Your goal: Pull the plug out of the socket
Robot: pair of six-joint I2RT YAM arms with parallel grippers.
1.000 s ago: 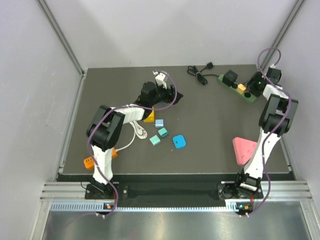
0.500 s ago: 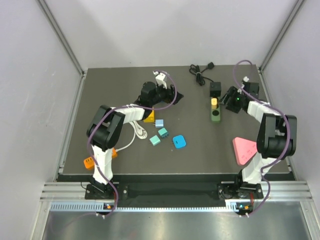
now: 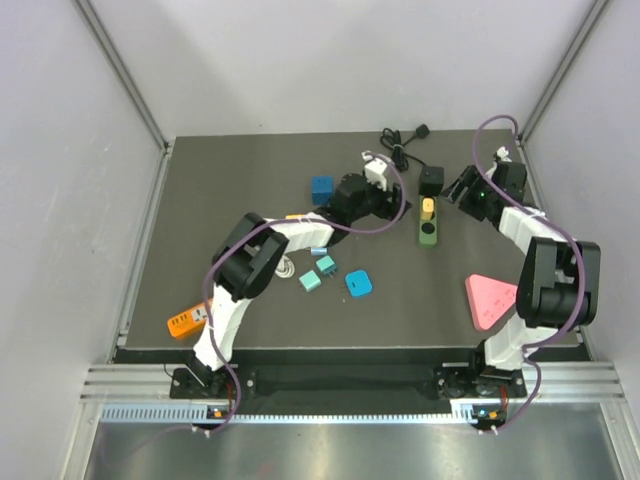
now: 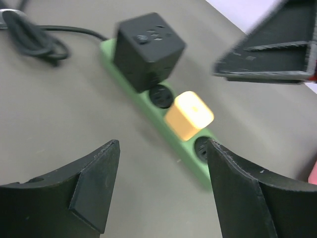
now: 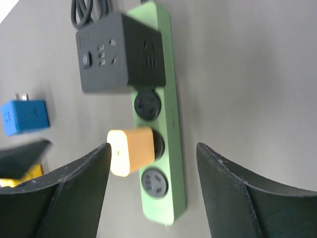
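Approach is running: left fingers (image 4: 94, 183) and right fingers (image 5: 74, 198), both wide open and empty, are flanking the socket (image 3: 428, 232) right of the tabletop's (image 3: 230, 180) centre; closing squarely on the yellow plug (image 4: 189, 115) is probably following.

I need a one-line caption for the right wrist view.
Open right claw facing the long green power strip, which carries a black cube adapter and a small yellow plug.

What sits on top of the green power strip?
On the strip, a black cube adapter sits at one end and a yellow plug in the third outlet from it. Two outlets show empty. Those beneath both are hidden.
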